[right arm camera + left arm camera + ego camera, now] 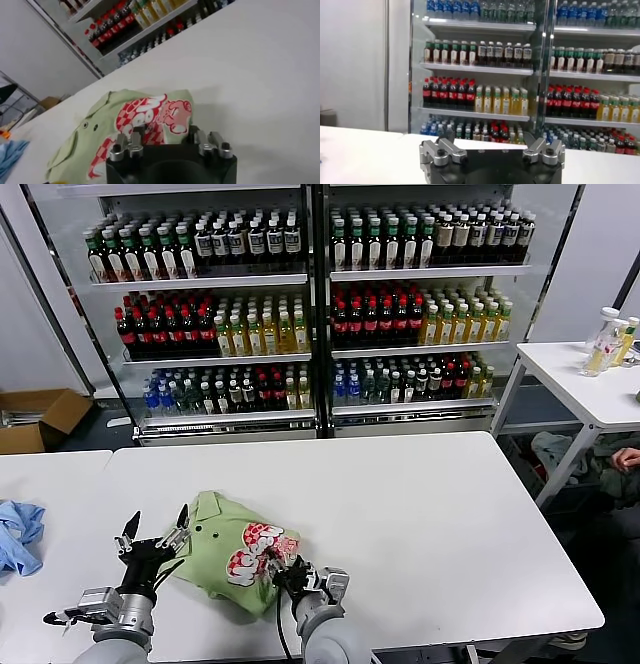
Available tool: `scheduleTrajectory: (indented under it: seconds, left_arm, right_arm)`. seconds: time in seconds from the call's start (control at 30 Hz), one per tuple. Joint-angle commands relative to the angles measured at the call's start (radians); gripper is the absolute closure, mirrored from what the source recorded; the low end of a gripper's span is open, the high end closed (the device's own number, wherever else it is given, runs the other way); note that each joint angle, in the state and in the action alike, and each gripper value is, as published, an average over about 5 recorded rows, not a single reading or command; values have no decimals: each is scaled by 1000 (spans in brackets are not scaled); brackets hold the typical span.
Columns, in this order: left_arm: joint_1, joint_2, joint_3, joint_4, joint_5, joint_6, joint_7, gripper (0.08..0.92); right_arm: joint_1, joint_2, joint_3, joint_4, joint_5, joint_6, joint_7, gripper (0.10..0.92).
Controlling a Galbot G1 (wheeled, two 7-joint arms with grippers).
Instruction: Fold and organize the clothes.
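We have the shirt [235, 552] bunched, partly folded, right gripper [290, 572] on its near edge, grip unclear, left gripper [155, 532] spread wide beside it, tidying left

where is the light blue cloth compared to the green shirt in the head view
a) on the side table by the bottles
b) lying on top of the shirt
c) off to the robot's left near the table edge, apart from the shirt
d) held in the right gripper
c: the light blue cloth lies at the far left edge of the table, well clear of the green shirt.
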Motion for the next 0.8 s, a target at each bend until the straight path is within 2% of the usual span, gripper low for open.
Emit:
scheduleTrajectory:
  seconds: [0.03,0.23,0.43,0.8]
  left_arm:
    - [2,-4,-14,4,-4,-6,-2,177]
    - [6,-6,-9,3,0,-7,-1,177]
    - [13,-5,-5,-3,5,-7,1,177]
    - [16,-5,15,-4,22,-4,6,177]
  right_arm:
    - [41,27,-3,-53,-30,2,14,536]
    - [120,-24,39,-84,-116,-77,-34,709]
    - [250,-156,104,-130,-207,-220,-206,864]
    - [415,-376,117,-255,-436,-258,-558,883]
